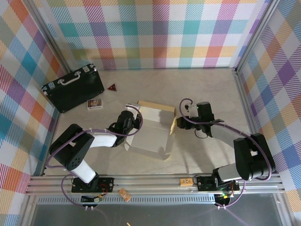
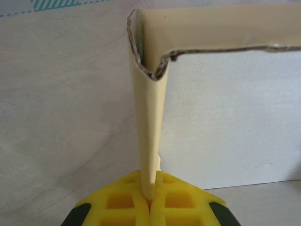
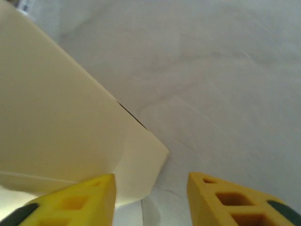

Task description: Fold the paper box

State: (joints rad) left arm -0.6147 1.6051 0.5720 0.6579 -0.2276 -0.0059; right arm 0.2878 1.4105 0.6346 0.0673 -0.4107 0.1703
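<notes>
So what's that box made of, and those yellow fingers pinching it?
The box looks like thin cardboard: matte tan on one side, white on the other, with a ragged, layered cut edge. The yellow fingers of the left gripper look like plastic, dull, with square hollows; hard or rubbery, I can't tell.

Left gripper (image 2: 150,188) clamped shut; right gripper (image 3: 150,183) jaws apart

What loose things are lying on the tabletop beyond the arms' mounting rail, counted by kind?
Paper box: 1
Black case: 1
Small printed card: 1
Dark red triangle: 1
Total: 4
</notes>
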